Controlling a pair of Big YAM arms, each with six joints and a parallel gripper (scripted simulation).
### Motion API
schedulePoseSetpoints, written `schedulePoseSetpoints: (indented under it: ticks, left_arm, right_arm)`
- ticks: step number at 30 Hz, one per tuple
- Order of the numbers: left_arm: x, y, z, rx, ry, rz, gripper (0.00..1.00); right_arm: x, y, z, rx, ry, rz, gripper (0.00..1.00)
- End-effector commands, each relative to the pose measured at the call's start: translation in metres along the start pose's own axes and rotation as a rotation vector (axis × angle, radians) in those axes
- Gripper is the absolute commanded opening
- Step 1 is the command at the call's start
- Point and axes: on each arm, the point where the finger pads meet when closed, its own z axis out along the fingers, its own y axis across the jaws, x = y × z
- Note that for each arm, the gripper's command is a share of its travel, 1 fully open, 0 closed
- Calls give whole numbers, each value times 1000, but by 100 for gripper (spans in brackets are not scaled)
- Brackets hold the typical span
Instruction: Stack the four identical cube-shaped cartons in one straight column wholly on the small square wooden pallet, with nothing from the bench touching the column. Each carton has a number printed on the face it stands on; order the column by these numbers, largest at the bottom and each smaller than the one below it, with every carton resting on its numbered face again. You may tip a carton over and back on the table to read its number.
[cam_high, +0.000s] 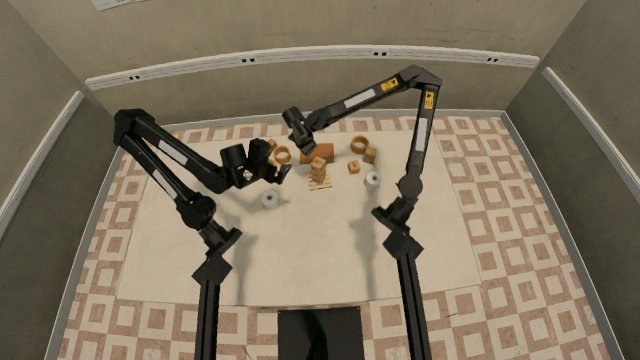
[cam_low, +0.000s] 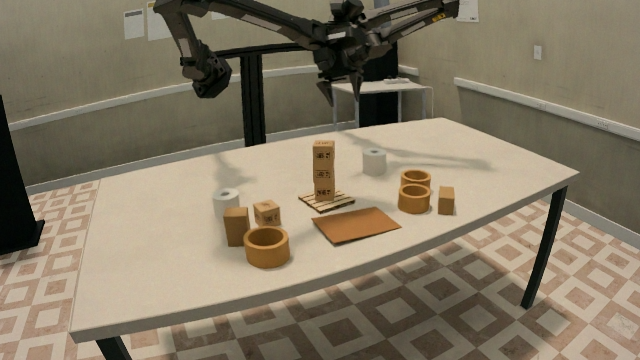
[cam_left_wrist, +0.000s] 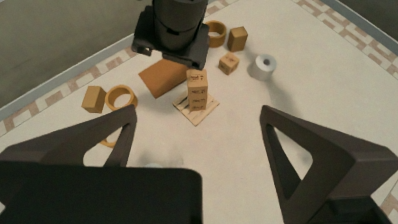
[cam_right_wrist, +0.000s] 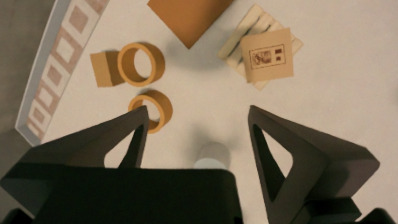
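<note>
Four views, one pallet

Top: high, pallet distant, facing down and wallward. Exterior: opposite side, angled down across it. Left wrist: oblique, farther. Right wrist: steep, nearer. Shared: pallet, column.
</note>
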Motion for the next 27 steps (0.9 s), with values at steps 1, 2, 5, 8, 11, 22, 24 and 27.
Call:
schedulePoseSetpoints:
  ticks: [1,2,5,8,11,22,24,27]
  left_arm:
    - [-3,0,0,-1,-6,6,100]
    - [-3,0,0,-1,-6,6,100]
    - [-3,0,0,-1,-6,6,100]
    - [-3,0,0,-1,-6,6,100]
    - [-3,0,0,-1,-6,6,100]
    - [-13,-4,20,-6,6,18,100]
    - [-16,-10,33,4,10,33,100]
    - [-20,-20,54,21,13,47,100]
  right_arm:
    - [12,1,-6,59,20,95,79]
    - [16,0,-12,54,23,78,79]
    - [18,-3,-15,63,26,28,79]
    - [3,-15,5,103,28,-30,79]
    - [-11,-14,15,100,53,-134,79]
    - [-60,-55,86,76,191,-420,79]
    - [-70,-69,101,71,210,-457,79]
    - [-82,-82,118,53,216,-527,79]
